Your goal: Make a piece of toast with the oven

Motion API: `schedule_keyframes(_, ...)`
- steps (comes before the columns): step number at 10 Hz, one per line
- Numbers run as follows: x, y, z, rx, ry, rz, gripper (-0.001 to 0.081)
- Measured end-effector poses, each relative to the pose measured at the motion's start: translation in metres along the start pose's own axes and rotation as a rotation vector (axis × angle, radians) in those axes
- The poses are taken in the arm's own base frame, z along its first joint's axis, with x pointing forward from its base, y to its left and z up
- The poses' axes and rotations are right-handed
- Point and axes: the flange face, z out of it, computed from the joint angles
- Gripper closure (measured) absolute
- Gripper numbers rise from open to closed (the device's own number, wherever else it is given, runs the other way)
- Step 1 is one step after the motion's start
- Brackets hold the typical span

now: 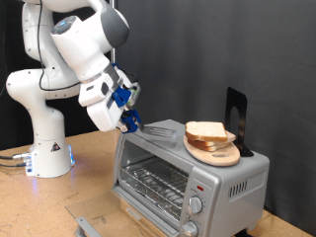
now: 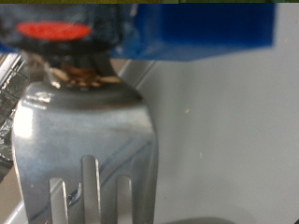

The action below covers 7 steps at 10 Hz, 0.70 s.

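The silver oven (image 1: 212, 183) stands at the exterior view's lower right, with its wire rack (image 1: 153, 183) showing through the front. Two slices of toast (image 1: 207, 130) lie stacked on a round wooden plate (image 1: 219, 155) on top of the oven. My gripper (image 1: 129, 118) hovers above the oven's top left corner and is shut on the handle of a metal fork (image 1: 158, 128). The fork's tines point at the toast and stop just short of it. In the wrist view the fork (image 2: 89, 140) fills the frame below the gripper (image 2: 84, 67). The toast is out of the wrist view.
A black upright object (image 1: 235, 111) stands on the oven behind the plate. The oven's two knobs (image 1: 195, 205) are on its right panel. A grey edge (image 1: 87, 221) lies on the wooden table in front of the oven. The arm's white base (image 1: 47, 158) stands at the left.
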Motion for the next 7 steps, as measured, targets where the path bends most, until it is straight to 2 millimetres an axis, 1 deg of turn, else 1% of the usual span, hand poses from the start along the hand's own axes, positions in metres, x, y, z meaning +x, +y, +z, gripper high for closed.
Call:
schedule_keyframes(3,0.007,-0.006,0.006,0.012,0.004,0.008,0.0437)
schedule_keyframes(7,0.013,-0.009,0.007,0.026,0.011,0.008,0.0437)
